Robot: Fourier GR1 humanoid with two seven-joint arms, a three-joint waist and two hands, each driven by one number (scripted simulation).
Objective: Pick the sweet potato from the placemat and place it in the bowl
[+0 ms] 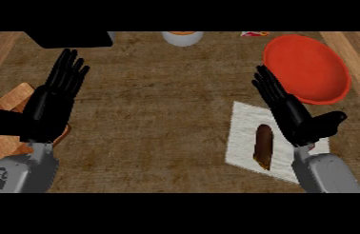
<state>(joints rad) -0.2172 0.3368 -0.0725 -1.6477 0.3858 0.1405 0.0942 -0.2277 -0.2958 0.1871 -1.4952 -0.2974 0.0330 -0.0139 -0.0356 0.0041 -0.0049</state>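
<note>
Clearly the sweet potato lies on the white placemat, just beside the right hand; this and the left hand are stretched flat, holding nothing.

No text, number or sign can be read anywhere. The red and white packet at the far edge is too small to tell.

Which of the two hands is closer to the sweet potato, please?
The right hand: it is open over the placemat, just beside the sweet potato, while the left hand is open at the far left.
</note>
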